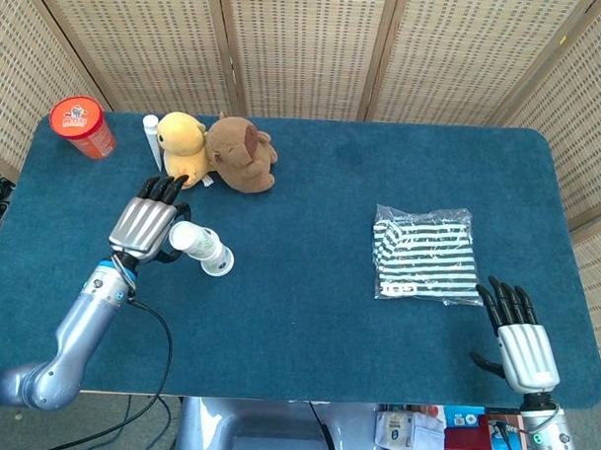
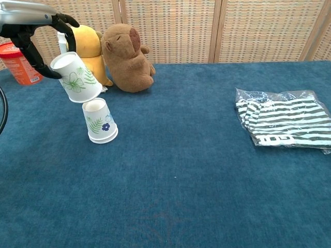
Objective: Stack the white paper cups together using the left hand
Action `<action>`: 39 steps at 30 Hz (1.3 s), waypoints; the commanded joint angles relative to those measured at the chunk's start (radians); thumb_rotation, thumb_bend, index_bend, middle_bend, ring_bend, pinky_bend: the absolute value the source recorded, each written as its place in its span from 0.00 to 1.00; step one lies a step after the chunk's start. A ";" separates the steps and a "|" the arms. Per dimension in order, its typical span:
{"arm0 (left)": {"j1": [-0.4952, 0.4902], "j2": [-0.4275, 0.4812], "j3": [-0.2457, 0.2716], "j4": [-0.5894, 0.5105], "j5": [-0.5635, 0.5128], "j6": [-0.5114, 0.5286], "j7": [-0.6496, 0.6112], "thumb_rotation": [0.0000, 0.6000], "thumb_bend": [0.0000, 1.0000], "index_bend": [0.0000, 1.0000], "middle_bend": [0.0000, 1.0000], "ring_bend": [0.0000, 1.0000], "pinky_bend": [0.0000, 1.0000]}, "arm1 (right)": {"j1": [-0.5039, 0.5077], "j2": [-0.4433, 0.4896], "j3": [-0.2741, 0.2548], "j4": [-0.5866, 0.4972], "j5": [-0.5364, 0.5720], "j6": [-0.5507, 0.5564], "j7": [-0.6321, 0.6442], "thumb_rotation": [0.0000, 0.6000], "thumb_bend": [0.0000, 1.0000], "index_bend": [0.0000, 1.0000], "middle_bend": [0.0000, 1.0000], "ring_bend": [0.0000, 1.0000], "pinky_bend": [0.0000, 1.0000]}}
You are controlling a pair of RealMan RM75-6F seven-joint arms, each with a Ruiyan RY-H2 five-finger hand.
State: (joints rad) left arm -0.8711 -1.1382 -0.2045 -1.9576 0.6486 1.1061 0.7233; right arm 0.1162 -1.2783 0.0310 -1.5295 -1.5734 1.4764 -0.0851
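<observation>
My left hand grips a white paper cup with a green leaf print, upside down and tilted, in the air. It hangs just above and slightly left of a second white paper cup, which stands upside down on the blue table. The two cups look very close; contact between them is unclear. My right hand hovers open near the table's front right corner, holding nothing.
A yellow plush and a brown plush lie just behind the cups, with a white tube beside them. A red tub stands at the back left. A bagged striped cloth lies at the right.
</observation>
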 commanded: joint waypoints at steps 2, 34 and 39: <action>-0.028 -0.017 0.009 0.003 -0.041 0.012 0.040 1.00 0.24 0.44 0.00 0.00 0.00 | 0.000 0.000 0.000 0.000 0.000 -0.001 0.001 1.00 0.00 0.00 0.00 0.00 0.00; -0.071 -0.166 0.063 0.144 -0.105 0.035 0.028 1.00 0.24 0.00 0.00 0.00 0.00 | 0.002 0.002 -0.003 -0.001 -0.001 -0.008 0.004 1.00 0.00 0.00 0.00 0.00 0.00; 0.023 -0.133 0.103 0.068 0.080 0.103 -0.093 1.00 0.24 0.00 0.00 0.00 0.00 | 0.003 0.000 -0.004 0.001 0.000 -0.010 0.002 1.00 0.00 0.00 0.00 0.00 0.00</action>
State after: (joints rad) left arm -0.9059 -1.2939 -0.1280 -1.8430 0.6317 1.1647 0.6993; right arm 0.1188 -1.2779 0.0268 -1.5287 -1.5737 1.4657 -0.0836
